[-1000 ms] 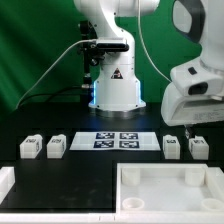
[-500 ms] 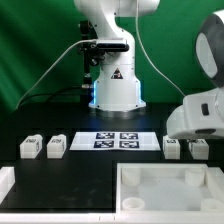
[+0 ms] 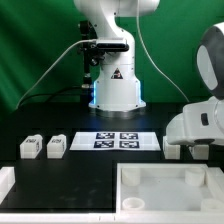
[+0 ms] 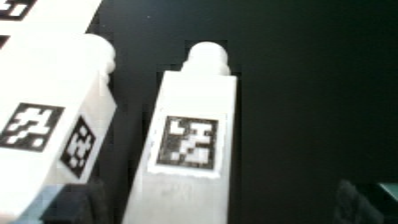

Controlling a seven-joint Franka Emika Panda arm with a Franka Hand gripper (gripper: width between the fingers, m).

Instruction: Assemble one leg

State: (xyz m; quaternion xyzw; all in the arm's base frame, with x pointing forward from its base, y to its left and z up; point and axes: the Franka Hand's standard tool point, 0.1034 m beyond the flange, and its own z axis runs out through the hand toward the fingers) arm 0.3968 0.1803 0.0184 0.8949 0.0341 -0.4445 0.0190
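In the wrist view a leg (image 4: 192, 140), a long white block with a marker tag and a rounded peg end, lies on the black table between my gripper's (image 4: 217, 207) dark fingertips (image 4: 366, 200). The jaws stand open, one on each side of it, not touching. A second leg (image 4: 54, 110) lies right beside it. In the exterior view my hand (image 3: 200, 122) hangs low over the right pair of legs and hides most of them; only parts of both legs show. Two more legs (image 3: 30, 148) (image 3: 56, 146) lie on the exterior view's left.
The marker board (image 3: 118, 140) lies in the middle of the table in front of the robot base. The large white tabletop with a raised rim (image 3: 125, 178) sits at the front right. A white piece (image 3: 5, 182) shows at the front left corner.
My hand has come down from a little higher up to just over the right pair of legs, now covering them.
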